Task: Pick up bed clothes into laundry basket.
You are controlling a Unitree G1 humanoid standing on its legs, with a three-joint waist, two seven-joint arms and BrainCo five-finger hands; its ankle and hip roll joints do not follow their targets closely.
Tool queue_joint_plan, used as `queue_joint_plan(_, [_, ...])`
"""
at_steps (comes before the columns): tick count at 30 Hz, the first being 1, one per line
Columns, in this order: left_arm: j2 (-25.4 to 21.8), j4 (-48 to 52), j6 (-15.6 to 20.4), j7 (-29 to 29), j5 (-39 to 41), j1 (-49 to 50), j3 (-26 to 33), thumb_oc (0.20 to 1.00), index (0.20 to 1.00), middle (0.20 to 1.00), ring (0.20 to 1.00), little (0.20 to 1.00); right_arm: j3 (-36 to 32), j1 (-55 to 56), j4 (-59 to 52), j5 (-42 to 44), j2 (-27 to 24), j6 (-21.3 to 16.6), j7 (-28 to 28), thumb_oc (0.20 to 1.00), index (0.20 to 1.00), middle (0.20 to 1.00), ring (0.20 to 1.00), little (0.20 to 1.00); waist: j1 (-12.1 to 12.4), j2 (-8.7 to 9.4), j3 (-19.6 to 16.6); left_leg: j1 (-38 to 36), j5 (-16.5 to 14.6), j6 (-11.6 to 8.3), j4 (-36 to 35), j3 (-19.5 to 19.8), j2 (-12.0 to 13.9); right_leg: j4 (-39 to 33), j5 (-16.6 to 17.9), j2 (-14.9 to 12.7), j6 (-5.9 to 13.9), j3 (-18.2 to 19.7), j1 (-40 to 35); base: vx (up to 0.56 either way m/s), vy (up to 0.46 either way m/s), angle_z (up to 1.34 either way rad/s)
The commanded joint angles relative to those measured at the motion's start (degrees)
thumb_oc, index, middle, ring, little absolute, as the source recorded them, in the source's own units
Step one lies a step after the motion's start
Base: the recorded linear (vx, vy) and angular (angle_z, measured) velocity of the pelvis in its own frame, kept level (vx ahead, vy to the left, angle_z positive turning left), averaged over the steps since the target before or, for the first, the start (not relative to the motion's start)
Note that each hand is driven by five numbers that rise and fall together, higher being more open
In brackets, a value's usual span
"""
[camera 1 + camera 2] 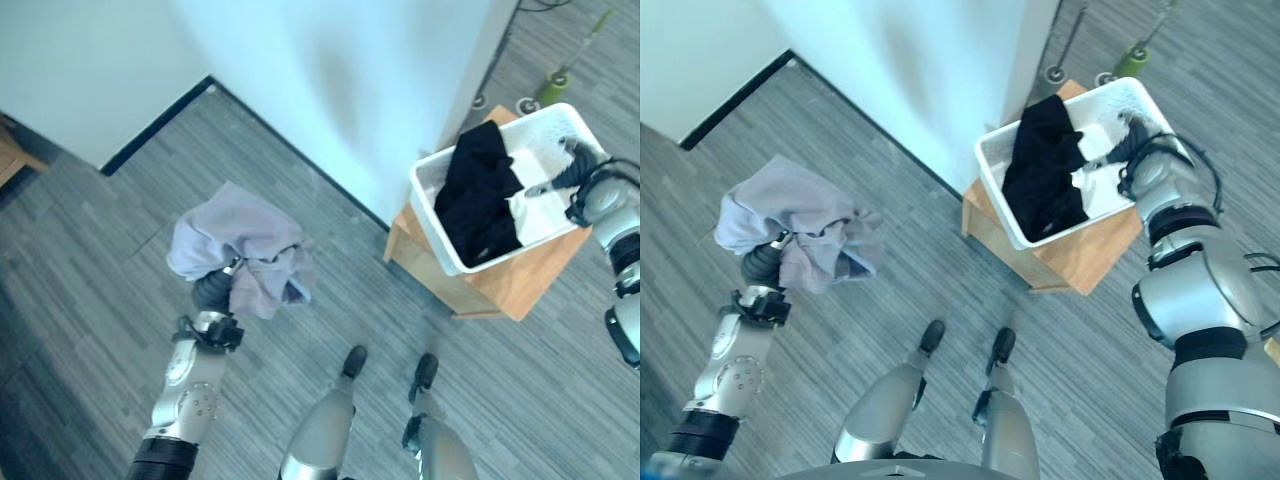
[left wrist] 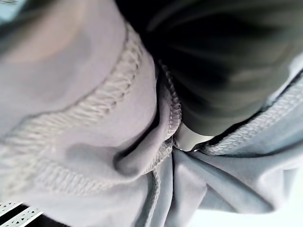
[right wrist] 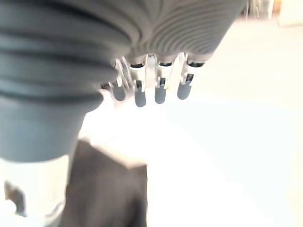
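Note:
A crumpled grey garment (image 1: pixel 238 243) hangs above the wooden floor, bunched over my left hand (image 1: pixel 213 292), whose fingers are curled into its folds. Close up, the left wrist view has the grey garment's stitched hems (image 2: pixel 118 94) gathered against my hand's dark cover (image 2: pixel 222 61). A white laundry basket (image 1: pixel 432 225) sits on a low wooden stand (image 1: pixel 520 282) to the right. Inside lie a black garment (image 1: pixel 478 195) and a white cloth (image 1: pixel 540 210). My right hand (image 1: pixel 572 168) hovers over the basket's far side, fingers (image 3: pixel 160 92) relaxed and holding nothing.
A tall white panel (image 1: pixel 350 90) stands behind the basket and reaches toward the middle of the floor. A green-based pole (image 1: pixel 556 86) stands beyond the basket. Grey plank floor (image 1: pixel 110 240) spreads around my left arm.

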State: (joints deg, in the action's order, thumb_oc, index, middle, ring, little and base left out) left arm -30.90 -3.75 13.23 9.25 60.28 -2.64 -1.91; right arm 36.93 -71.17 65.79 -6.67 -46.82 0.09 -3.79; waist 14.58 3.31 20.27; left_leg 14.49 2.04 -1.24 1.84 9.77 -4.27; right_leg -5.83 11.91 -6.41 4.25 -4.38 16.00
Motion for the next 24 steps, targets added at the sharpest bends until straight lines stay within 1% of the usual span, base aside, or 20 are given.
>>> queue_joint_plan(1, [-12.1,10.1,3.2,3.3,-1.0,-1.1,0.5,0.2,0.2,0.2,0.2,0.2,0.9,2.2,-22.8,15.2,-11.0,-6.4,-2.5,1.0,1.0,1.0,1.0,1.0,-4.0,-1.16,-7.5,-3.9,4.2,-0.81,-6.8,1.2,1.2,0.8,-5.4,1.8,1.91,-0.4,-8.2,0.05,0.026,-0.33])
queue_joint_plan(2, [-14.5,11.0,3.0,3.5,-0.6,-1.4,0.7,0.2,0.2,0.2,0.2,0.2,-0.8,5.8,-26.8,17.5,-12.9,-7.7,-1.8,1.0,1.0,1.0,1.0,1.0,-4.9,-1.43,-8.1,-4.2,4.2,-0.74,-6.8,0.9,1.3,0.8,-5.4,1.7,1.97,-0.3,-8.3,0.05,0.03,-0.4])
queue_joint_plan(3, [-20.1,12.7,2.4,4.9,-0.1,-3.1,-0.6,0.2,0.2,0.2,0.2,0.2,-7.3,14.7,-34.0,21.8,-16.4,-10.0,-0.9,1.0,1.0,1.0,1.0,1.0,-6.8,-2.19,-9.0,-5.6,3.7,-0.74,-6.8,0.2,1.4,0.8,-5.7,1.5,2.07,-0.2,-9.4,0.05,0.022,-0.41])
queue_joint_plan(5, [-23.7,12.5,2.4,5.2,-0.1,-4.8,-1.5,0.2,0.2,0.2,0.2,0.2,-16.3,26.8,-42.5,25.4,-18.5,-11.9,0.5,1.0,1.0,1.0,1.0,1.0,-8.8,-2.73,-9.8,-6.7,3.3,-0.72,-6.8,-0.4,1.6,0.8,-5.9,1.4,2.25,0.1,-10.4,0.05,0.005,-0.18])
queue_joint_plan(6, [-24.7,12.2,2.3,5.5,0.6,-6.6,-2.3,0.2,0.2,0.2,0.2,0.2,-21.9,33.5,-46.6,28.1,-18.0,-13.2,1.0,1.0,1.0,1.0,1.0,1.0,-10.0,-3.04,-10.2,-7.3,3.1,-0.7,-6.8,-0.9,1.7,0.8,-6.0,1.3,2.34,0.3,-10.7,0.03,-0.005,-0.04])
queue_joint_plan(7, [-25.0,12.2,2.3,5.5,0.6,-7.1,-3.0,0.2,0.2,0.2,0.2,0.2,-23.3,35.0,-47.2,28.0,-18.0,-13.1,1.0,1.0,1.0,1.0,1.0,1.0,-9.5,-2.81,-10.2,-7.4,3.0,-0.71,-6.8,-0.8,1.7,0.8,-6.1,1.3,2.34,0.3,-10.9,0.03,-0.002,-0.09])
queue_joint_plan(8, [-25.2,11.7,2.4,5.6,1.2,-8.2,-3.6,0.2,0.2,0.2,0.2,0.2,-27.4,39.8,-50.2,29.6,-17.5,-14.0,1.7,1.0,1.0,1.0,1.0,1.0,-10.1,-3.02,-10.6,-7.8,2.8,-0.72,-6.8,-1.1,1.7,0.8,-6.2,1.4,2.39,0.4,-11.1,0.03,0.008,-0.23])
queue_joint_plan(9, [-25.3,10.3,2.1,5.7,2.3,-10.6,-5.2,0.2,0.2,0.2,0.2,0.2,-32.4,45.4,-54.6,32.5,-15.6,-15.2,2.3,1.0,1.0,1.0,1.0,1.0,-11.3,-3.34,-11.0,-8.2,2.6,-0.74,-6.8,-1.6,1.9,0.8,-6.3,1.4,2.46,0.7,-11.3,0.05,0.008,-0.38])
queue_joint_plan(10, [-26.0,8.9,2.2,5.7,1.9,-12.2,-6.1,0.2,0.2,0.2,0.2,0.2,-35.5,49.3,-57.6,34.2,-14.3,-16.2,3.4,1.0,1.0,1.0,1.0,1.0,-12.0,-3.5,-11.3,-8.7,2.4,-0.73,-6.8,-1.9,2.0,0.8,-6.4,1.5,2.49,1.0,-11.5,0.05,0.004,-0.32])
queue_joint_plan(12, [-28.0,6.2,1.8,6.2,0.6,-16.5,-8.8,0.2,0.2,0.2,0.2,0.2,-40.6,56.5,-63.8,37.6,-10.2,-17.1,5.1,1.0,1.0,1.0,1.0,1.0,-13.6,-3.91,-11.8,-9.5,1.9,-0.73,-6.8,-2.8,2.2,0.8,-6.6,1.7,2.54,1.8,-11.9,0.04,0.001,-0.27])
queue_joint_plan(13, [-28.0,6.1,1.9,6.2,0.6,-16.7,-9.1,0.2,0.2,0.2,0.2,0.2,-40.9,56.8,-63.9,37.6,-10.1,-17.0,5.1,1.0,1.0,1.0,1.0,1.0,-13.4,-3.87,-11.8,-9.5,1.9,-0.73,-6.8,-2.9,2.2,0.8,-6.6,1.7,2.54,1.8,-11.9,0.04,0.002,-0.38])
queue_joint_plan(14, [-28.5,4.5,1.8,6.1,0.1,-17.9,-9.1,0.2,0.2,0.2,0.2,0.2,-42.4,59.4,-67.5,38.7,-8.4,-17.4,6.3,1.0,1.0,1.0,1.0,1.0,-14.6,-4.15,-12.1,-9.8,1.7,-0.76,-6.8,-3.3,2.3,0.8,-6.6,1.8,2.59,2.1,-12.0,0.06,0.006,-0.44])
queue_joint_plan(15, [-28.4,-0.9,1.9,5.1,-1.0,-23.8,-12.4,0.2,0.2,0.2,0.2,0.2,-43.2,63.1,-72.7,45.4,-3.2,-18.2,9.4,1.0,1.0,1.0,1.0,1.0,-16.4,-4.41,-12.6,-10.3,1.4,-0.82,-6.8,-4.4,2.7,0.8,-6.6,1.9,2.68,2.8,-12.1,0.07,0.009,-0.44])
queue_joint_plan(16, [-28.1,-3.6,1.7,4.2,-1.9,-27.4,-14.8,0.2,0.2,0.2,0.2,0.2,-42.1,63.5,-74.4,49.9,1.0,-18.5,10.1,1.0,1.0,1.0,1.0,1.0,-17.1,-4.64,-12.7,-10.3,1.2,-0.81,-6.8,-4.9,2.8,0.8,-6.5,2.0,2.76,3.3,-12.0,0.05,0.014,-0.27])
queue_joint_plan(17, [-28.0,-5.1,2.1,3.3,-2.8,-29.4,-15.7,0.2,0.2,0.2,0.2,0.2,-42.0,64.8,-75.9,51.1,3.6,-18.9,10.9,1.0,1.0,1.0,1.0,1.0,-17.3,-4.69,-12.8,-10.3,1.1,-0.81,-6.8,-5.3,2.9,0.8,-6.5,2.1,2.8,3.6,-11.8,0.02,0.016,-0.39])
queue_joint_plan(19, [-26.8,-9.7,2.2,0.3,-4.3,-35.4,-17.7,0.2,0.2,0.2,0.2,0.2,-42.2,67.0,-80.3,48.5,10.9,-19.7,8.5,1.0,1.0,1.0,1.0,1.0,-18.7,-5.07,-12.8,-9.9,0.9,-0.74,-6.8,-6.1,3.0,0.8,-6.3,2.2,2.92,4.2,-11.1,0.0,0.021,-0.5])
queue_joint_plan(20, [-26.8,-9.7,2.3,0.3,-4.3,-35.5,-17.8,0.2,0.2,0.2,0.2,0.2,-42.3,67.0,-80.3,48.4,10.9,-19.6,8.5,1.0,1.0,1.0,1.0,1.0,-18.7,-5.04,-12.8,-9.8,0.9,-0.74,-6.8,-6.1,3.0,0.8,-6.3,2.2,2.92,4.2,-11.0,0.0,0.013,-0.27])
queue_joint_plan(21, [-26.1,-11.9,2.2,-0.6,-4.9,-38.3,-18.7,0.2,0.2,0.2,0.2,0.2,-41.8,67.3,-81.0,48.7,13.2,-20.1,7.9,1.0,1.0,1.0,1.0,1.0,-19.6,-5.26,-12.9,-9.6,0.8,-0.73,-6.8,-6.4,3.1,0.8,-6.2,2.2,2.99,4.4,-10.7,0.0,0.016,-0.2])
queue_joint_plan(22, [-24.7,-17.0,2.7,-2.8,-7.4,-43.7,-21.0,0.2,0.2,0.2,0.2,0.2,-41.4,69.5,-82.3,49.0,17.1,-20.5,7.4,1.0,1.0,1.0,1.0,1.0,-20.7,-5.17,-12.9,-9.1,0.7,-0.78,-6.8,-7.2,3.3,0.8,-5.9,2.3,3.11,4.9,-10.0,0.0,0.018,-0.12])
queue_joint_plan(24, [-22.5,-22.4,2.6,-5.0,-9.3,-48.8,-23.0,0.2,0.2,0.2,0.2,0.2,-40.3,70.1,-82.4,48.9,19.0,-21.0,5.9,1.0,1.0,1.0,1.0,1.0,-21.8,-5.0,-12.7,-8.4,0.8,-0.86,-6.8,-7.6,3.4,0.8,-5.6,2.5,3.25,5.4,-9.2,-0.01,0.016,0.01])
